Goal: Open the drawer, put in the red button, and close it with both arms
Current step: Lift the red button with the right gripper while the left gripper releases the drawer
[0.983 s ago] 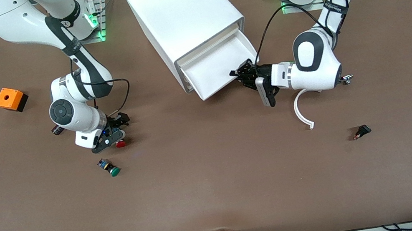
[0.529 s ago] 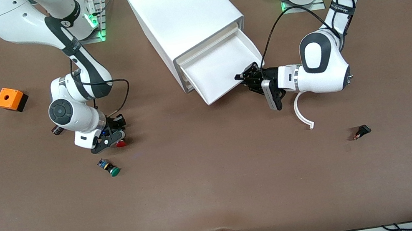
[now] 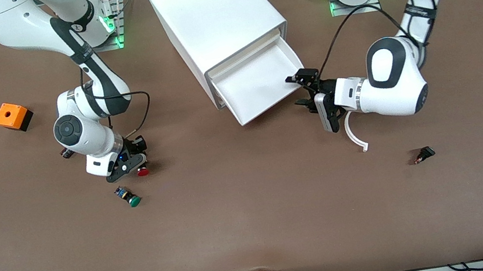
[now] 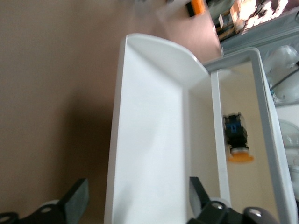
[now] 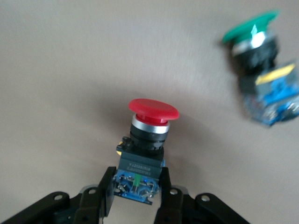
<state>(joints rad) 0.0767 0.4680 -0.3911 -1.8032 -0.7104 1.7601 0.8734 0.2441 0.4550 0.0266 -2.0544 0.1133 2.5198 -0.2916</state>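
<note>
The open drawer (image 3: 257, 85) is bare inside; the left gripper (image 3: 304, 89) sits at its corner; brown desk (image 3: 258, 202) before it lies free.

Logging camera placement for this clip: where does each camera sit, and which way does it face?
Front view: high across the table, facing both arms, the open drawer between them.
Left wrist view: on the left arm, looking past the open left gripper into the drawer.
Right wrist view: on the right arm, right gripper shut on the red button.
Front and right wrist views share the red button.
</note>
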